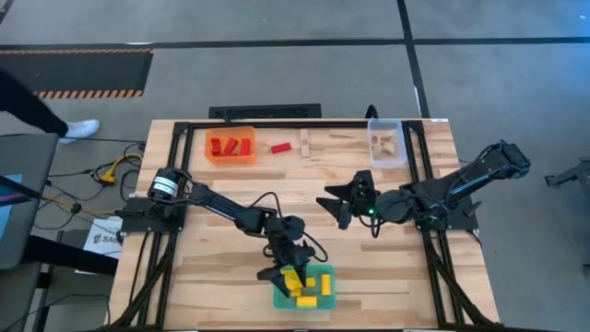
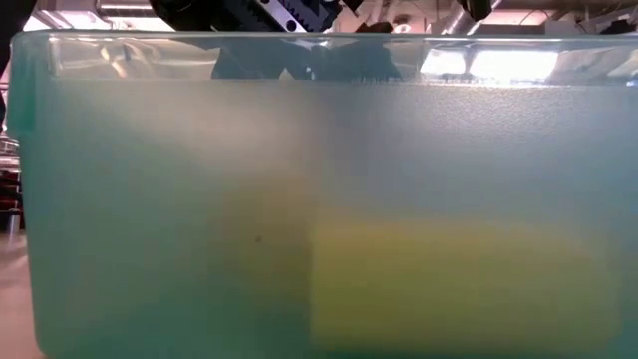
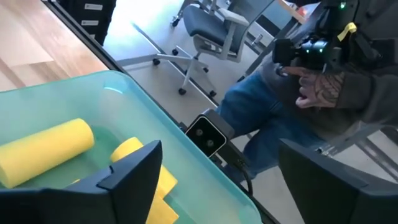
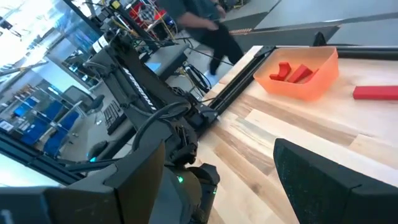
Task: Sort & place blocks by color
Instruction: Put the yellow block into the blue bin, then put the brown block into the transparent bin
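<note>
**Blocks split between three trays, two loose on the table**

The yellow blocks (image 1: 307, 284) lie piled in the teal tray (image 1: 326, 297) at the near edge of the table. The left wrist view shows a yellow cylinder (image 3: 45, 151) lying on its side in that tray, with flatter yellow pieces (image 3: 158, 186) beside it. The red blocks (image 1: 230, 146) sit in the orange tray (image 1: 215, 157) at the far left of the table, and the right wrist view shows them too (image 4: 294, 71). A single red block (image 1: 281, 147) lies loose on the wood just right of the orange tray, and a pale wooden block (image 1: 305, 142) stands just beyond it. More pale wooden blocks (image 1: 383, 142) rest in the clear tray (image 1: 387, 159) at the far right.

The left gripper (image 1: 289, 271) hangs over the teal tray's left part, its fingers (image 3: 134, 177) spread apart with nothing between them, directly above the yellow pile. The right gripper (image 1: 337, 202) hovers over bare wood near the table's middle, well apart from every tray, its fingers (image 4: 323, 180) also spread wide and empty.

In the low view the teal tray's wall (image 2: 150, 199) fills nearly everything, with a yellow shape (image 2: 449, 284) dimly showing through it, so the rest of the table is hidden there. Past the table's near edge a seated person's hand (image 3: 314, 84) and an office chair (image 3: 208, 28) show in the left wrist view. On the floor at the far left, a person's white shoe (image 1: 83, 129) shows
</note>
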